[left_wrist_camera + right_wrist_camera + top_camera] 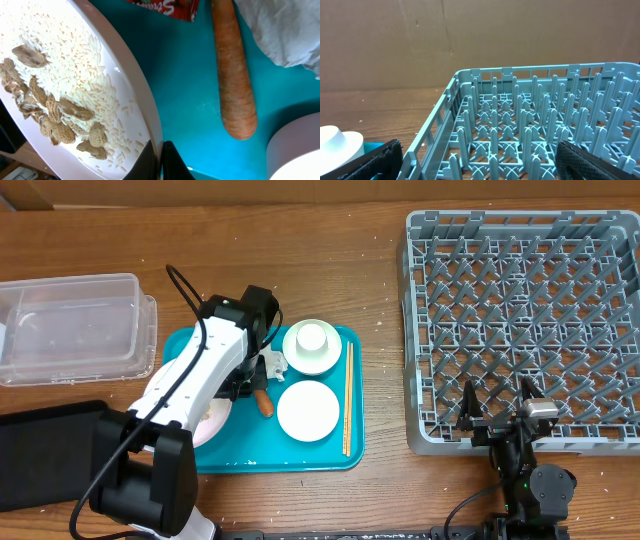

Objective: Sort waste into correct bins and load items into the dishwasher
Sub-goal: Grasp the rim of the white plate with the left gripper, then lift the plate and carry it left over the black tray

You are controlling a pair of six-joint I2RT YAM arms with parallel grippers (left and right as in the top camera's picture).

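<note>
My left gripper (161, 152) is shut on the rim of the large white plate (125, 75), which carries loose rice scraps (70, 55) and brown shell pieces. Beside the plate, on the teal tray (190, 100), lie the orange sausage stick (235, 75), the red wrapper (165, 6) and the white napkin (285, 30). From overhead the left arm covers most of the plate (213, 426). A cup in a bowl (313, 345), a second bowl (307, 410) and chopsticks (347, 395) also rest on the tray. My right gripper (497, 408) stands open at the dish rack's (525, 320) near edge, holding nothing.
The clear tub (70, 325) stands at the far left of the table, and the black tray (50, 455) lies in front of it. Bare wood runs between the teal tray (345, 455) and the rack. A brown cardboard wall stands behind the rack (545, 145).
</note>
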